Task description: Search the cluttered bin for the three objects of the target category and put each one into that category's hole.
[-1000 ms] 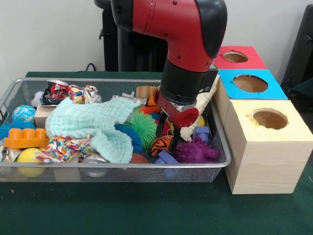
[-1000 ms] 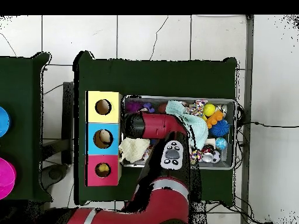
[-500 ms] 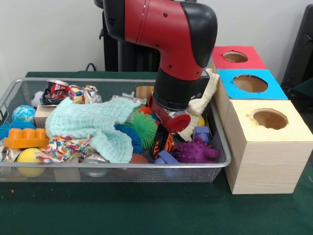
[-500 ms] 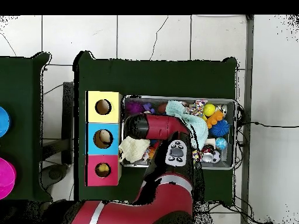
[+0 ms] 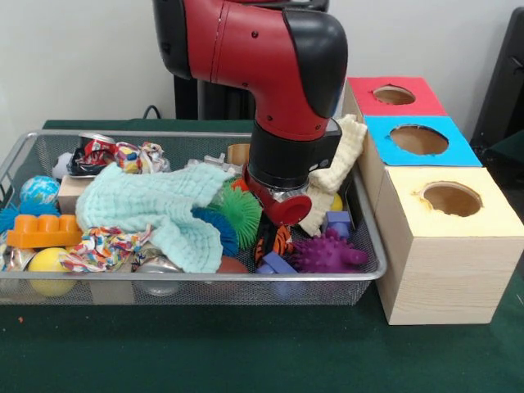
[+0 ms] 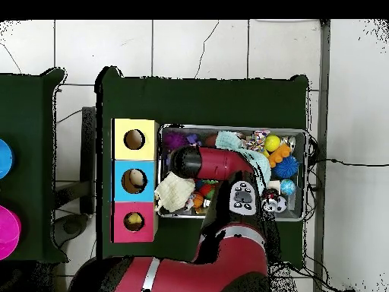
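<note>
Bin (image 5: 24, 155) of silver mesh sits on the green surface (image 5: 246, 352), right beside the row of 3 boxes: yellow box (image 5: 458, 246) nearest the camera, blue box (image 5: 417, 139) behind it, red box (image 5: 393, 94) farthest. The arm's wrist (image 5: 286, 155) hangs over the bin's end next to the boxes, and a cream waffle cloth (image 5: 336, 168) drapes from behind it, between the wrist and the blue box. The jaws are mostly hidden under the wrist; they have been told to close, but I cannot tell whether they grip the cloth.

To do this step well, the cloth should clear the bin's rim fully before it travels sideways, so its trailing end does not drag the purple spiky toy (image 5: 327, 250) along (which lies just below it).

Compared with a second ago, the wrist has come down and shifted away from the boxes, and the cloth hangs no higher, its top still level with the blue box's lid.
</note>
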Tool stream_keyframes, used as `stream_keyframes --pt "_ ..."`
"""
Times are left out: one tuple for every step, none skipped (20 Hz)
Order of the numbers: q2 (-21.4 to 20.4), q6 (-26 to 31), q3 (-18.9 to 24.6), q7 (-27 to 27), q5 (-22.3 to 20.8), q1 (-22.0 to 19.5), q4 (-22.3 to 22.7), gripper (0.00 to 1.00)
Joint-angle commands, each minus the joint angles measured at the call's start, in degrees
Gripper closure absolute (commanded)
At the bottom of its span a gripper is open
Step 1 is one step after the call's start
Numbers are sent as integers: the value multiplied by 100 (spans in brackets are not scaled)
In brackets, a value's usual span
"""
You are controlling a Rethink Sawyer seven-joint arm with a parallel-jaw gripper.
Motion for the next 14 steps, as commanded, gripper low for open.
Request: stream_keyframes --pt "-194 1058 375 -441 -137 159 -53 100" --pt "-307 1210 226 -372 -179 329 -96 100" --pt "-424 1375 49 -340 -252 482 -157 100" --pt "-508 1522 -103 -315 -317 625 -222 100" --pt "-592 1669 -254 -291 -382 769 -288 100" --pt "-652 1825 -413 -273 -446 893 -403 100" --pt "-706 1841 -545 -223 -506 999 -444 100" --pt "-756 1968 -666 -229 -580 1080 -532 100" --pt "-804 2038 -766 -207 -636 1159 -566 100" --pt "-822 2093 -875 -171 -695 1217 -636 100" --pt "-867 2081 -915 -175 -745 1249 -636 100" --pt "-911 2097 -937 -221 -801 1262 -650 100" --pt "-988 2070 -901 -233 -789 1238 -580 100" --pt "-1047 2080 -838 -282 -767 1201 -490 100"
